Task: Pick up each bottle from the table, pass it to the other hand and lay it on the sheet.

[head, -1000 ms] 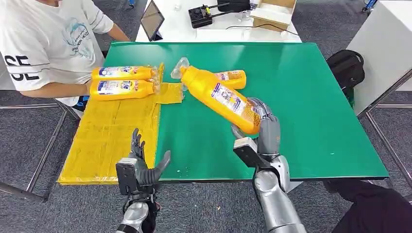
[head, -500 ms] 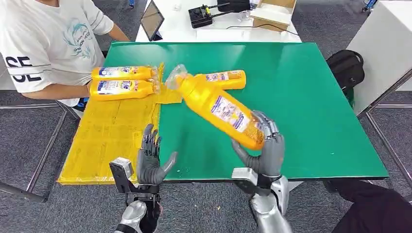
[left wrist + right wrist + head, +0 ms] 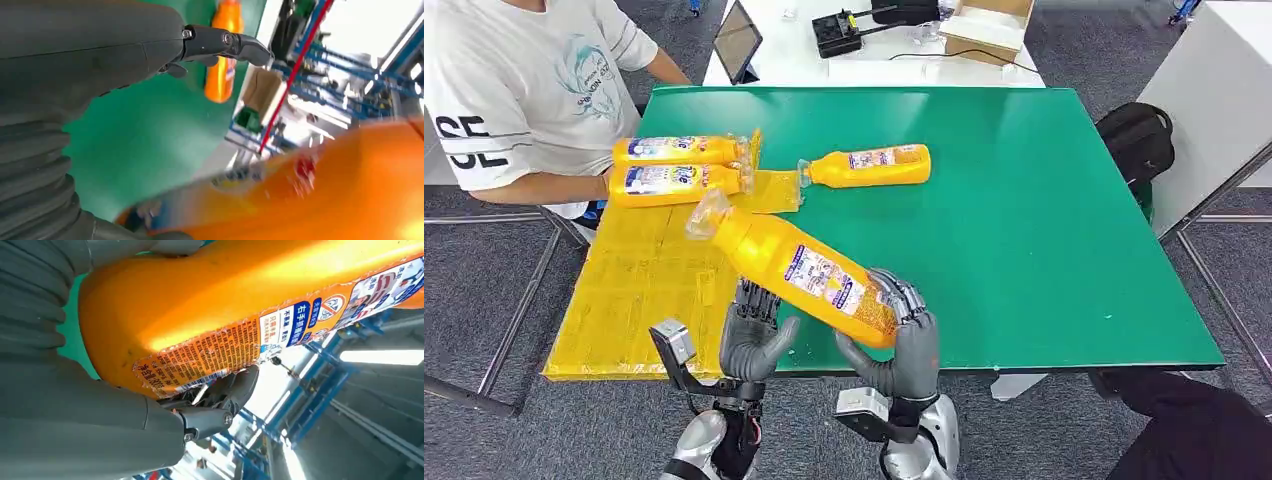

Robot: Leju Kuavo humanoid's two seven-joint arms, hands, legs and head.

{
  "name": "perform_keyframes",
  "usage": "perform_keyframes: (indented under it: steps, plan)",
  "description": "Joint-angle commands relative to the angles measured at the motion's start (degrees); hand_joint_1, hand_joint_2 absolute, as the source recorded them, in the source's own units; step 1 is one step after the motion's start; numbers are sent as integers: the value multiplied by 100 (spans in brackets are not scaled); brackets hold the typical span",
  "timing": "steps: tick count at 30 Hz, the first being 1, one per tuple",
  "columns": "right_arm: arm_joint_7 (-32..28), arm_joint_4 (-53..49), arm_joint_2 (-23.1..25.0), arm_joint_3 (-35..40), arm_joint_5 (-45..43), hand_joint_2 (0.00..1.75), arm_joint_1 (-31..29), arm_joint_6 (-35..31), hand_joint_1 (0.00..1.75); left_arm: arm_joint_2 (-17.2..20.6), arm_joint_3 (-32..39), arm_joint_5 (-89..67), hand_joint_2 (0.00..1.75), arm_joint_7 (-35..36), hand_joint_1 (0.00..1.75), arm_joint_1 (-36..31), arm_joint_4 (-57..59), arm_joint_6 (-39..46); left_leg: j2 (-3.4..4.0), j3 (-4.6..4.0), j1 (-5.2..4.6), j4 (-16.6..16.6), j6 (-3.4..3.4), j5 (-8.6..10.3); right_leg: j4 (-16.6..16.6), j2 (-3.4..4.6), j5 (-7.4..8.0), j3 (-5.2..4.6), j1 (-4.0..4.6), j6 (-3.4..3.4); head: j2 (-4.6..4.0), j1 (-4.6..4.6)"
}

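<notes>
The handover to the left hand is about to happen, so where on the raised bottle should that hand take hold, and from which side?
Probably the labelled middle of the raised bottle, approached from below on the robot's left. The right hand grips the base end, the clear-capped neck points up toward the yellow sheet, and the open left hand sits just under the free body.
</notes>
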Motion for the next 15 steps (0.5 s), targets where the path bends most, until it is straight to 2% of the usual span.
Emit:
perform_keyframes:
  steps: [1, 15]
  plan:
    - [-197, 960, -107, 137, -33, 175, -242, 42, 175, -166, -172, 159, 175, 69, 0, -95, 440, -349, 1, 26, 1, -6, 6, -7, -9, -5, -6, 27, 5, -12, 0, -2]
    - [-197, 977, -104, 147, -29, 175, -249, 50, 175, -166, -176, 161, 175, 64, 0, -97, 440, -354, 1, 21, 0, -5, 6, -7, -6, -5, -6, 23, 3, -12, 0, 0]
